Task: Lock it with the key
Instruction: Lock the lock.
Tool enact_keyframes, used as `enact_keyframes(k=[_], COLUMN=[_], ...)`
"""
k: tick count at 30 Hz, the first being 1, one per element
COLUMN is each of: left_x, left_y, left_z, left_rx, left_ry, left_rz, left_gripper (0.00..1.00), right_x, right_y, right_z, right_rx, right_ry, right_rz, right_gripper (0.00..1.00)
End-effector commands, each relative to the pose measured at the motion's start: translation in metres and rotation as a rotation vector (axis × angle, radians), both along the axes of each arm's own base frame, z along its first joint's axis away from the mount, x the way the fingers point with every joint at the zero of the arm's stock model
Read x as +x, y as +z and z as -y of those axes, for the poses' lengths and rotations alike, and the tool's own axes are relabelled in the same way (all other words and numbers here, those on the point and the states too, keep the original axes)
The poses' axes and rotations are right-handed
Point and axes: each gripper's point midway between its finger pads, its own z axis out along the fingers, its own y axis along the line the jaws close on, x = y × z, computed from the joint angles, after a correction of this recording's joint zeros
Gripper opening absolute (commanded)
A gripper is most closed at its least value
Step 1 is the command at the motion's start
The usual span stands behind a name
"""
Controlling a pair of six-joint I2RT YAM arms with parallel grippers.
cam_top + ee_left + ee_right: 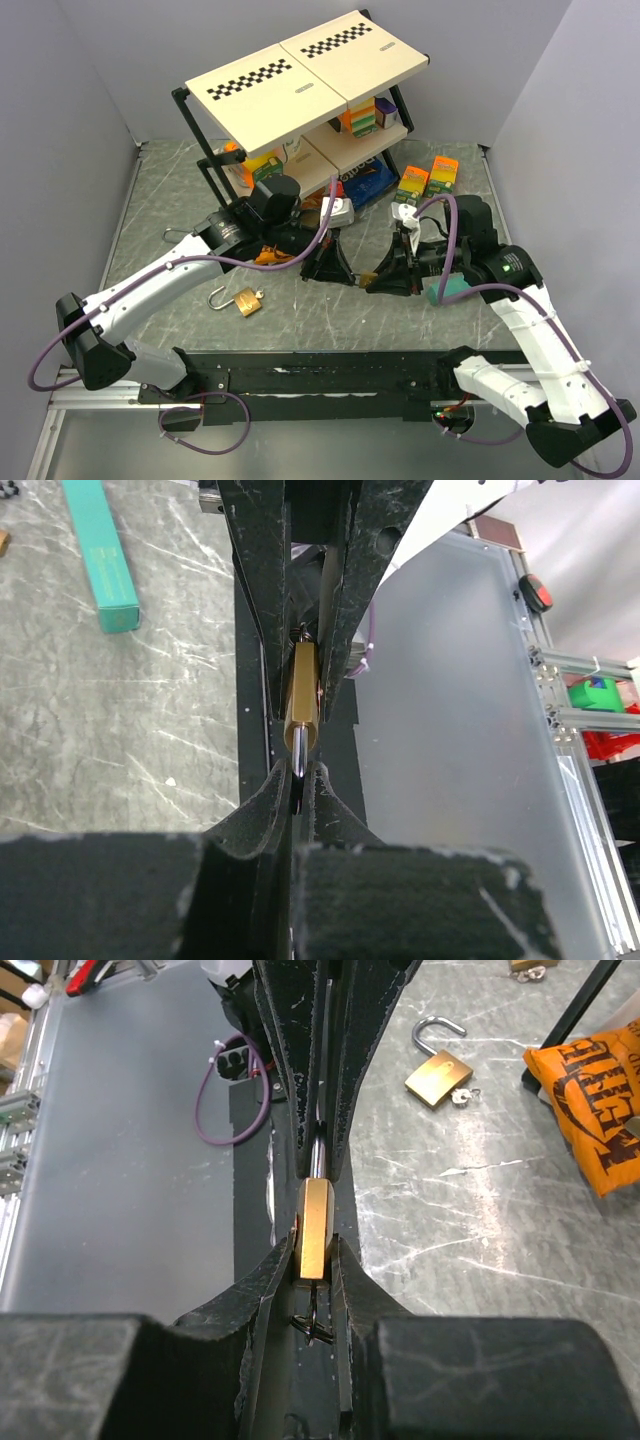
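Observation:
A brass padlock (pixel 314 1222) is held in the air between both arms, over the middle of the table. My right gripper (pixel 314 1250) is shut on its brass body. The key (pixel 320 1322), with a small dark ring, sticks out of the padlock's underside between my right fingers. My left gripper (pixel 296 770) is shut on the silver shackle (pixel 299 758), with the brass body (pixel 301 702) just beyond its tips. In the top view the left gripper (pixel 345 272) and the right gripper (pixel 378 280) meet tip to tip, and the padlock's brass body shows between them.
A second brass padlock (pixel 243 300) lies on the table with its shackle open and a key beside it (pixel 440 1072). A teal box (pixel 452 288) lies by the right arm. An orange bag (pixel 590 1090) and a shelf (pixel 300 75) with boxes stand behind.

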Motion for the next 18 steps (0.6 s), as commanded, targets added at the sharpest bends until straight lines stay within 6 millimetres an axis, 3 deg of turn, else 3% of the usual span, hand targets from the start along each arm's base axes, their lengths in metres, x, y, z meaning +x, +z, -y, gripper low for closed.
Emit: enact_keyframes(k=[1, 18], left_x=[0.001, 0.000], left_y=[0.040, 0.021], left_z=[0.032, 0.053], left_rx=[-0.213, -0.199], left_ry=[-0.062, -0.092], left_rz=[0.119, 0.058], left_gripper=[0.01, 0.01], right_x=[0.009, 0.017], right_y=[0.033, 0.048], right_z=[-0.025, -0.036], right_rx=[0.127, 0.177], right_ry=[0.112, 0.138], right_rz=[0.156, 0.186], right_gripper=[0.00, 0.00])
